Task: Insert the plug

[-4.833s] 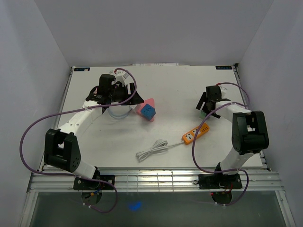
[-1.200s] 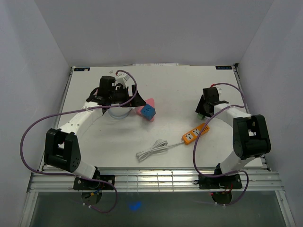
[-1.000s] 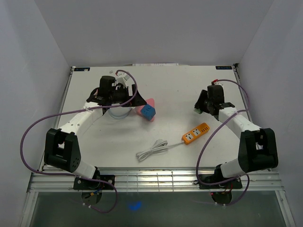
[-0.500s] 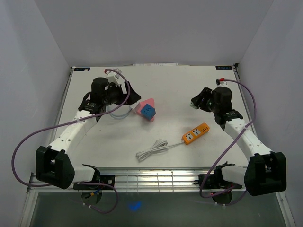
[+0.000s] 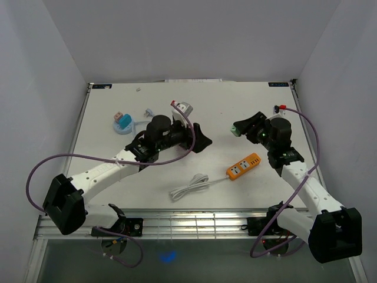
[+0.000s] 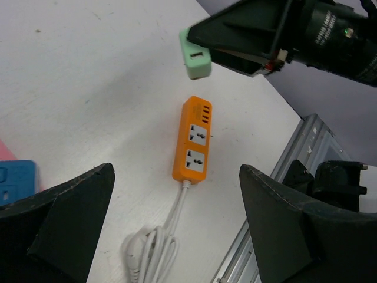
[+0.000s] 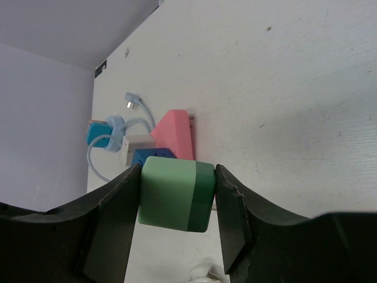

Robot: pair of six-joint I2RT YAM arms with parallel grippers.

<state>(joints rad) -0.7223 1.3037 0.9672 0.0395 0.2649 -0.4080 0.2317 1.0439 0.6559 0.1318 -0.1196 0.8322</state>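
Note:
The plug is a green block (image 7: 168, 200) held above the table, and my right gripper (image 7: 178, 194) is shut on its two sides. In the top view the right gripper (image 5: 241, 128) hangs left of and behind the orange power strip (image 5: 243, 166). From the left wrist the green plug (image 6: 196, 56) shows just beyond the strip (image 6: 192, 147), whose sockets face up. My left gripper (image 5: 200, 140) is open near the table's middle with nothing between its fingers. The strip's white cable (image 5: 189, 187) lies coiled toward the front.
A pink adapter (image 7: 174, 132), a blue cube (image 7: 150, 156) and a white plug (image 7: 136, 143) lie together under my left arm. A light blue cable with a teal block (image 5: 122, 122) sits at the back left. The table's metal front rail (image 6: 294, 159) runs close to the strip.
My left arm has swung from the back left to the table's middle, uncovering the light blue cable. My right arm has risen, now holding the green plug aloft.

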